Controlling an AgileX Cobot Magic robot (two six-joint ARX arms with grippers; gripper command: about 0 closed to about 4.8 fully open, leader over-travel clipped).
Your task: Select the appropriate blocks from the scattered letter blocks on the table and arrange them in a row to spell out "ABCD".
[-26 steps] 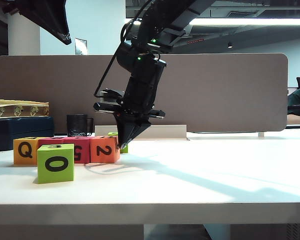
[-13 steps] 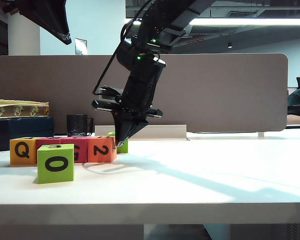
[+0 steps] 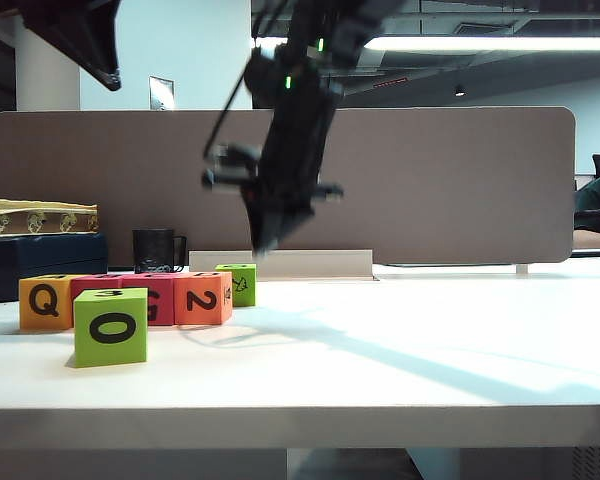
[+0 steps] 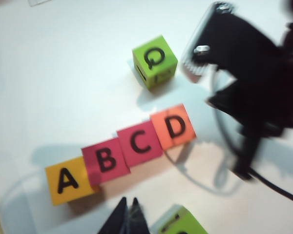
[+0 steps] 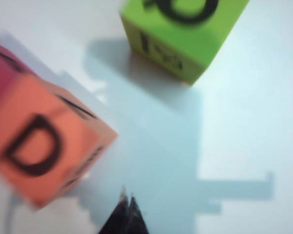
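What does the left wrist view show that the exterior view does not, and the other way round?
Only the left wrist view shows the top faces: A, B, C, D in a row.

Only the exterior view shows the side faces Q, 2 and 0, the grey divider and a black mug.

Both show the four-cube row, two lime cubes, the white table and the raised right gripper.

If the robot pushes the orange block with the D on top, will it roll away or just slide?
Probably slide. The orange block is a cube sitting flat on the smooth white table, so it shouldn't roll. It looks like foam, so likely light and easy to shove. It touches the red C block, so a push along the row would probably move its neighbours too.
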